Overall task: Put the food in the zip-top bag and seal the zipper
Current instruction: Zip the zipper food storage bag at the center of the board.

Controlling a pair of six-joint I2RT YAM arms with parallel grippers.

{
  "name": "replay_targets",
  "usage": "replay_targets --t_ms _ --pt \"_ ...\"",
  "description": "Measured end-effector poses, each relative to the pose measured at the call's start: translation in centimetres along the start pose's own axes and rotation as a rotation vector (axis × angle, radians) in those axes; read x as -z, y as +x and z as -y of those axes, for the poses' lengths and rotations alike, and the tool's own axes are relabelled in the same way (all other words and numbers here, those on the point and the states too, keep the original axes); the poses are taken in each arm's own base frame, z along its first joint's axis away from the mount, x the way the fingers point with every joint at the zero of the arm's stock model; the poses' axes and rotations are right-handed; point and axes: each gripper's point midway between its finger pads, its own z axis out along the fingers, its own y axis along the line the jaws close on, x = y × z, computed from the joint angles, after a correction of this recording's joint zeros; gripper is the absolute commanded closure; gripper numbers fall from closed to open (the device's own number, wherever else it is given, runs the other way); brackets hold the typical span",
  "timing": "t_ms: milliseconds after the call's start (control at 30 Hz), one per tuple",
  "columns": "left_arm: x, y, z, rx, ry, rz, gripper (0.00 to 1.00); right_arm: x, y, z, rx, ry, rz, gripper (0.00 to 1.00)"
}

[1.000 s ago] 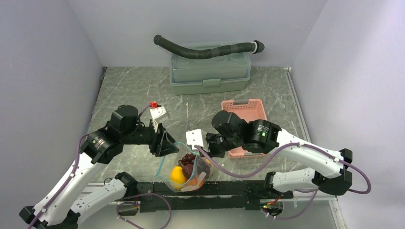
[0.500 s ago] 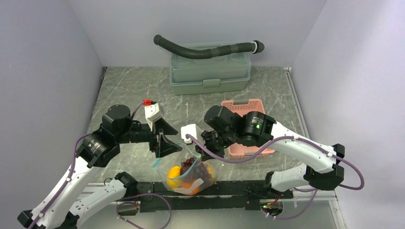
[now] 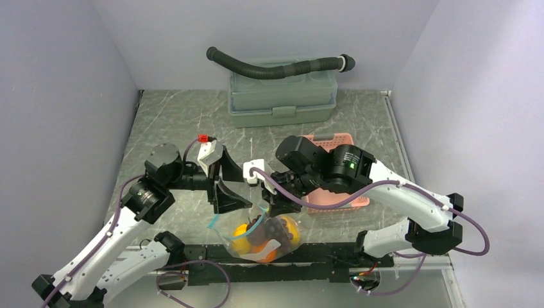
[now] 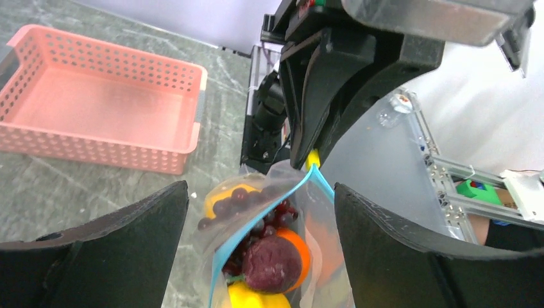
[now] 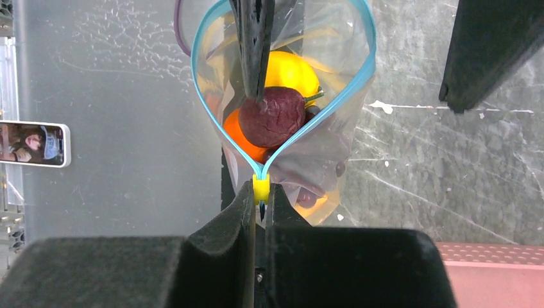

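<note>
Food [image 5: 274, 117] sits inside the zip-top bag [image 3: 264, 236] at the near edge of the table [image 3: 167, 122], with the bag's mouth gaping in a teardrop. We judge the main risk to be an unanchored bag: the left gripper [image 4: 261, 192] stands wide open and holds nothing, so a pull along the zipper [image 5: 206, 109] could drag or tip the whole bag and spill fruit instead of sealing it. The right gripper [image 5: 260, 200] is pinched shut on the zipper at its yellow slider [image 5: 260, 188], with the bag extending away from its fingertips, while the bag's mouth lies between the left jaws, apart from both fingers.
</note>
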Motion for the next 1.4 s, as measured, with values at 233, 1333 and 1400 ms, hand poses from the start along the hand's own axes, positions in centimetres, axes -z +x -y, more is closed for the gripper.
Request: replay_targets --t_ms 233,1333,1400 --pt "-1.2 -0.3 0.1 0.033 0.087 0.028 0.12 -0.6 -0.1 0.2 -0.047 0.001 -0.021 1.00" --pt "-1.4 2.1 -0.1 0.052 0.053 -0.045 0.35 0.3 -3.7 3.9 -0.243 0.098 0.041 1.00" --pt "-1.3 2.2 -0.1 0.053 0.047 -0.053 0.41 0.3 -3.6 4.0 -0.247 0.100 0.042 1.00"
